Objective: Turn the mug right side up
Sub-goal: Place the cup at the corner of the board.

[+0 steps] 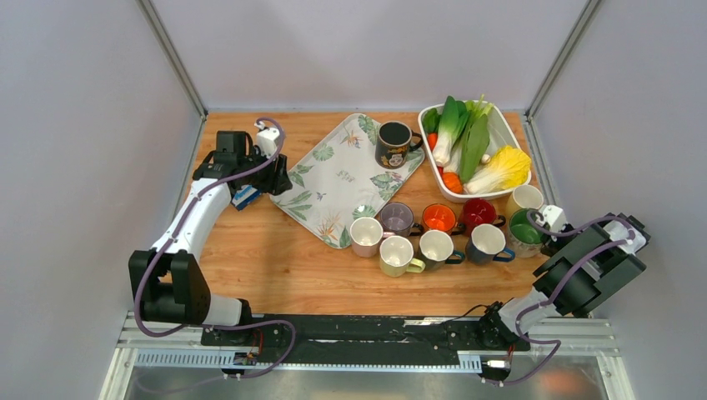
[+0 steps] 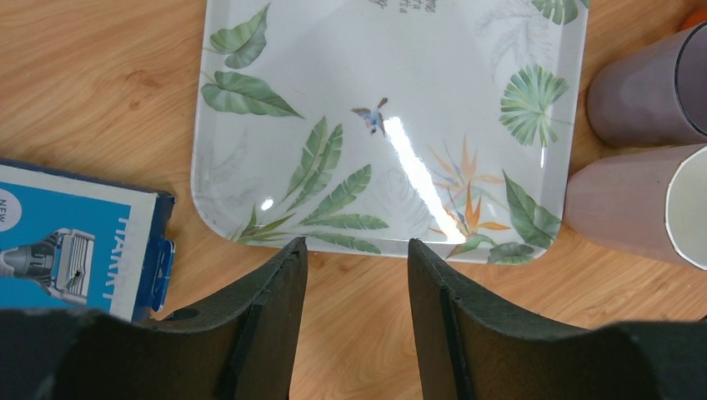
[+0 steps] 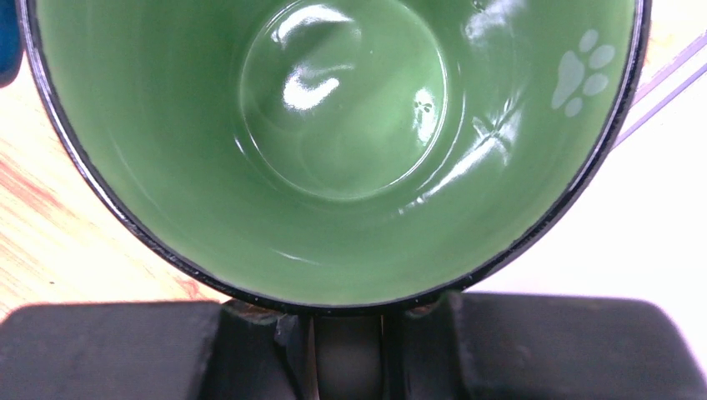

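Note:
A pale mug with a green inside (image 1: 523,229) stands upright, mouth up, at the right end of the mug row. In the right wrist view its green inside (image 3: 350,125) fills the frame. My right gripper (image 1: 546,237) is shut on this mug's handle, which sits between my fingers (image 3: 350,312). My left gripper (image 1: 271,179) is open and empty, well above the wood by the near-left edge of the leaf-print tray (image 1: 333,179). In the left wrist view the gripper (image 2: 357,246) points at the tray's edge (image 2: 392,83).
A black mug (image 1: 393,143) stands on the tray's far corner. Several upright mugs form two rows, from pink (image 1: 365,236) to blue (image 1: 488,243). A white dish of vegetables (image 1: 503,125) is at the back right. A blue box (image 1: 244,197) lies beside my left gripper.

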